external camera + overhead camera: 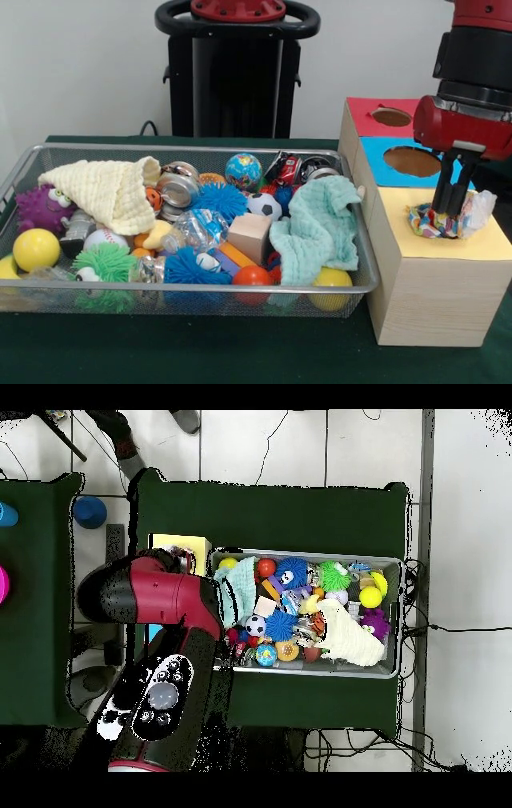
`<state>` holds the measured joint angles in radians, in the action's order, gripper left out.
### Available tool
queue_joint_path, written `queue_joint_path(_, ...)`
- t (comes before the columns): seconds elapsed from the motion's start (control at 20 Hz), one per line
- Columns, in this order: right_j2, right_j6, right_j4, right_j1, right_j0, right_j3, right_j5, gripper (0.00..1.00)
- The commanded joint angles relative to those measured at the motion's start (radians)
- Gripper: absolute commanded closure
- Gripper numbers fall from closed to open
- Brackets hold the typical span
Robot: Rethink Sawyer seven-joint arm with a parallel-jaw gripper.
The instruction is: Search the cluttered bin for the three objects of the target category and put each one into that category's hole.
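Black fingers of the gripper come straight down on the yellow end of the wooden box, and they are pinching a crumpled, many-coloured cloth bundle. The bundle sits on the yellow panel, right at the fingertips, with a pale, plastic-looking bit bulging out on its right side. Whether it lies over a hole in that panel cannot be told, since the bundle covers the spot.

Only the front view shows this grasp. It also shows the blue panel and the red panel behind, each with an oval hole.

From overhead, the red arm covers most of the box; just a corner of the yellow panel peeks out, and the fingers and part of the bundle are hidden beneath the arm.

Beside the box stands the wire bin, still full: a mint cloth draped at its box-side end, a cream cloth, a wooden block, a small football, a globe ball, a yellow ball, blue spiky balls and a purple fuzzy toy. The overhead view shows the bin lying on the green table.
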<state>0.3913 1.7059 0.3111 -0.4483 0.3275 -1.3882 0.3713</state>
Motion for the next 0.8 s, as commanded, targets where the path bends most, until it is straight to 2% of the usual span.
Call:
queue_joint_path(0.05, -0.038, 0.273, 0.042, 0.047, -0.008, -0.013, -0.053, 1.0)
queue_joint_path(0.8, -0.043, 0.255, 0.049, 0.052, -0.006, -0.039, -0.108, 1.0)
